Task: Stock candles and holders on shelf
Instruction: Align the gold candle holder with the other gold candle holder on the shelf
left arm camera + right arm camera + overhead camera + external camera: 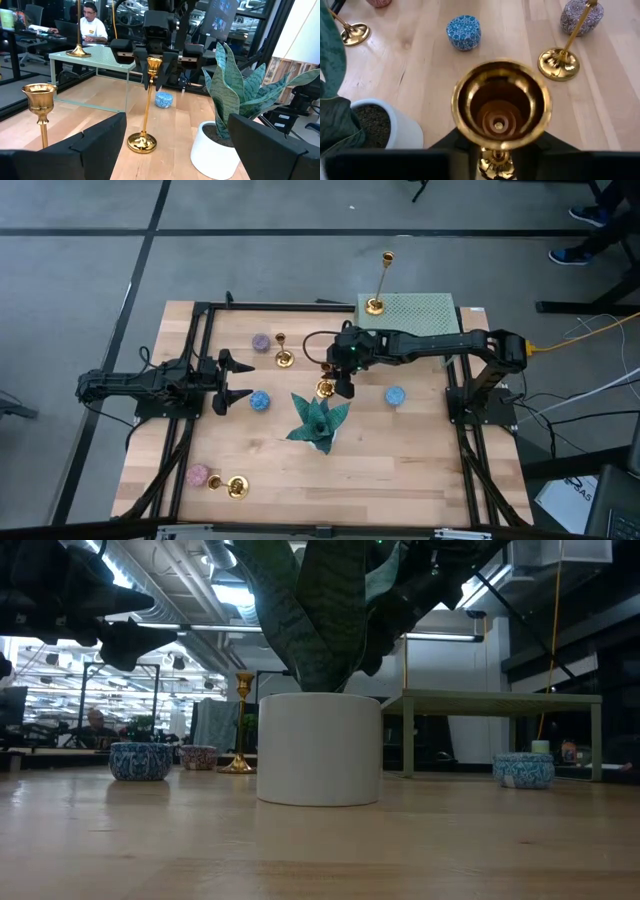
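Note:
My right gripper reaches to the table's middle and is shut on a gold holder. My left gripper is open and empty at the left, near a blue candle. One holder stands on its base on the pale green shelf. Another holder stands near the mauve candle. A third holder stands by the pink candle at the near left. A second blue candle sits right of the centre. My right gripper pinches the holder's thin stem just under the cup top between its two fingers, which come from above and point down. The cup stands up above the fingers. The holder leans slightly, and its base seems to rest on the table.
A teal spiky plant in a white pot stands just on the near side of the held holder and fills the middle of the low view. A person sits beyond the table's far side. Bare wood lies at the near right.

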You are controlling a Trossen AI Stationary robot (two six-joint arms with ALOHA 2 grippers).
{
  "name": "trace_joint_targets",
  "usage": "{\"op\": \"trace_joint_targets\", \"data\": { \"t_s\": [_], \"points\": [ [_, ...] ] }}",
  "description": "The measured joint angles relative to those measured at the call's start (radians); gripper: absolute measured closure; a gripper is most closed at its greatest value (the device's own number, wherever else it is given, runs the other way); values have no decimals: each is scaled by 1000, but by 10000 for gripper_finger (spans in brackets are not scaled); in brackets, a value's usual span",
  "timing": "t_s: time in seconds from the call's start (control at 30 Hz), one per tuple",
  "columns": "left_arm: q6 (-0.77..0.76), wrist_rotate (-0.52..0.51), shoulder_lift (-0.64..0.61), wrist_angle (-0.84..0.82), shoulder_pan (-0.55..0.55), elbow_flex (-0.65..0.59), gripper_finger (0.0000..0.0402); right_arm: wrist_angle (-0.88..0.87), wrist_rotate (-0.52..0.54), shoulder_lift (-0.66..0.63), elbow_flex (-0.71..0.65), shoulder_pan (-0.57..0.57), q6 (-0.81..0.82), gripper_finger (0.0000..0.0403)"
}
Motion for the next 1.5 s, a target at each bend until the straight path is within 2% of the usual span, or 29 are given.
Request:
{"op": "trace_joint_targets", "data": {
  "t_s": [0.13, 0.43, 0.73, 1.07, 1.33, 1.5],
  "points": [
    [0, 0, 0, 0, 0, 0, 56, 1, -2, -1, 0, 0, 27, 362],
    [0, 0, 0, 0, 0, 0, 56, -28, -22, -44, 20, 0, 54, 363],
    [0, 0, 0, 0, 0, 0, 56, -45, -9, -183, 125, -25, 24, 361],
    [0, 0, 0, 0, 0, 0, 56, -259, -7, -300, 338, -64, -10, 359],
    [0, 0, 0, 0, 1, 0, 56, -476, -8, -341, 497, -78, -201, 358],
    [0, 0, 0, 0, 1, 0, 56, -588, -8, -376, 520, -116, -278, 357]
  ]
}}
